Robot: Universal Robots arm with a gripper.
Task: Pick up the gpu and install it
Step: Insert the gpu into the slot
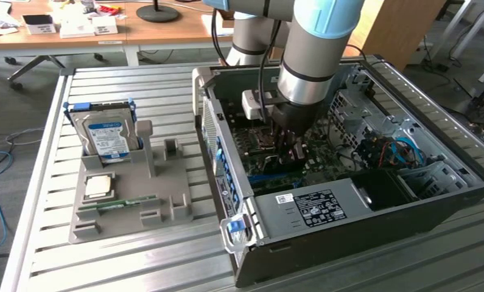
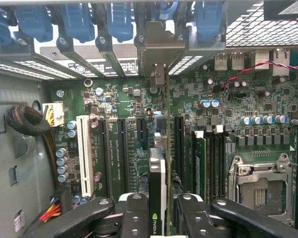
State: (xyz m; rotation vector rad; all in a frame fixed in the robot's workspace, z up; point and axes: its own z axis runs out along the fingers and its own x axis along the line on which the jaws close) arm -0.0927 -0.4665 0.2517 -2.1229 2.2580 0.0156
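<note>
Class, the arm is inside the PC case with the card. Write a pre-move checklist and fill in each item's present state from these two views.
1. gpu clamped edge-on by the gripper: ok.
2. Card's silver bracket standing at the case's rear slot row: ok.
3. Card lined up over a motherboard slot: cannot tell which slot.
4. Card edge seated in the slot: cannot tell.
5. Red and black wires apart from the card: ok.
6. Hard drive parked in the grey holder outside the case: ok.
</note>
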